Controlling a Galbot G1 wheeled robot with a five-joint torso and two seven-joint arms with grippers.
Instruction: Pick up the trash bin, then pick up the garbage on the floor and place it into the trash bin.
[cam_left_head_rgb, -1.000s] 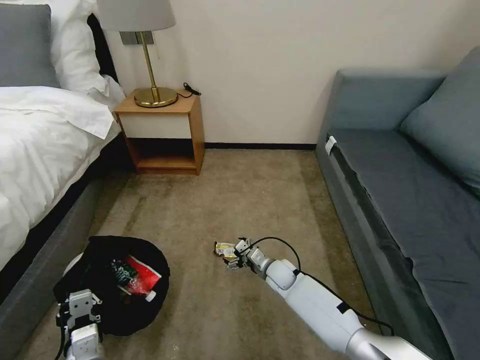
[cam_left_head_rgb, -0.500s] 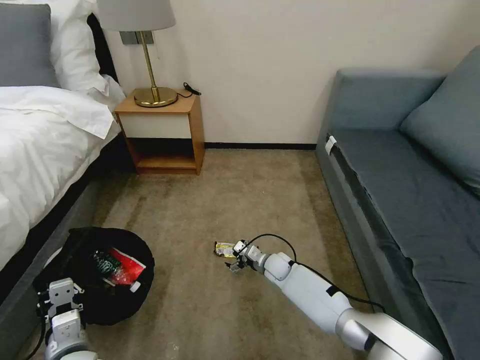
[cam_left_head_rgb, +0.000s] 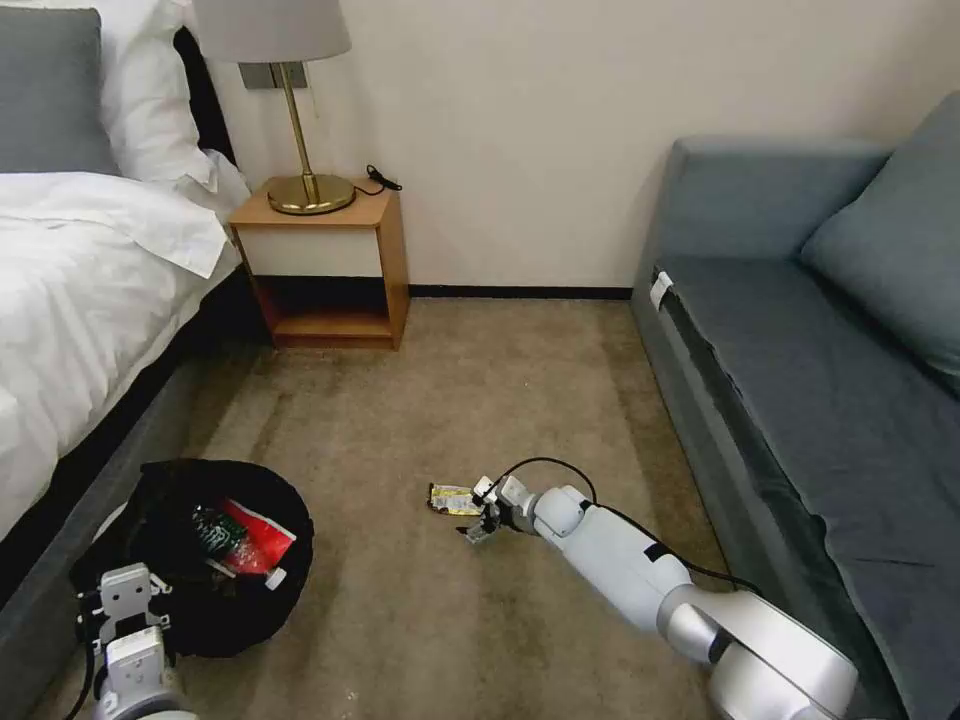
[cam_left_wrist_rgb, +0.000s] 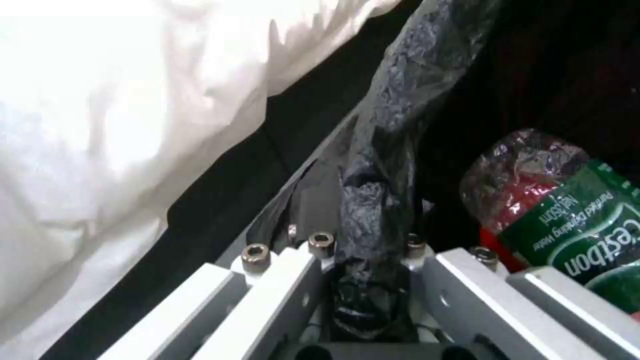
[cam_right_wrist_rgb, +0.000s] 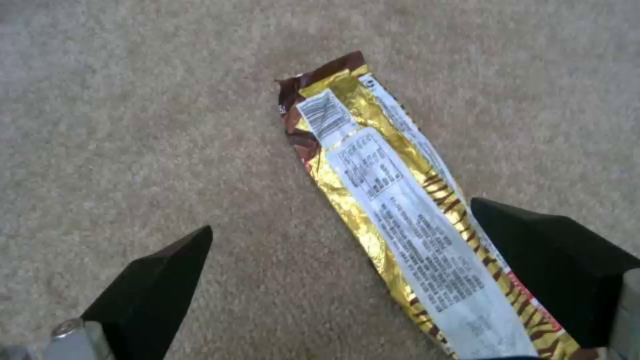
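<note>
Right gripper (cam_right_wrist_rgb: 347, 280): jaws spread wide, nothing held, set low over the carpet (cam_right_wrist_rgb: 133, 100). One dark fingertip (cam_right_wrist_rgb: 160, 270) stands clear to one side of the snack wrapper (cam_right_wrist_rgb: 393, 210); the other sits at the wrapper's far edge, so the near end of the wrapper lies between them. Contact with the wrapper cannot be told.

Left gripper (cam_left_wrist_rgb: 363, 280): clenched on the folded black bag (cam_left_wrist_rgb: 393, 125) at the rim of the trash bin (cam_left_head_rgb: 200, 560), holding the bin beside the bed (cam_left_head_rgb: 90, 300).

Step in hand, as judged: the bin is in hand and part filled; the last floor item is being approached for pickup. The next move calls for the jaws to settle lower and pinch the thin foil without sliding it along the pile, then a carry across to the bin.

Snack wrapper: flat, long, gold foil with a white printed label panel, brown torn end pointing away from the gripper, striped edge. It lies on the carpet well to the sofa (cam_left_head_rgb: 820, 330) side of the bin, apart from it.

Bin contents: a red packet (cam_left_head_rgb: 255, 535) and a clear bottle (cam_left_wrist_rgb: 587, 240) with a green label, both lying inside the black liner.
</note>
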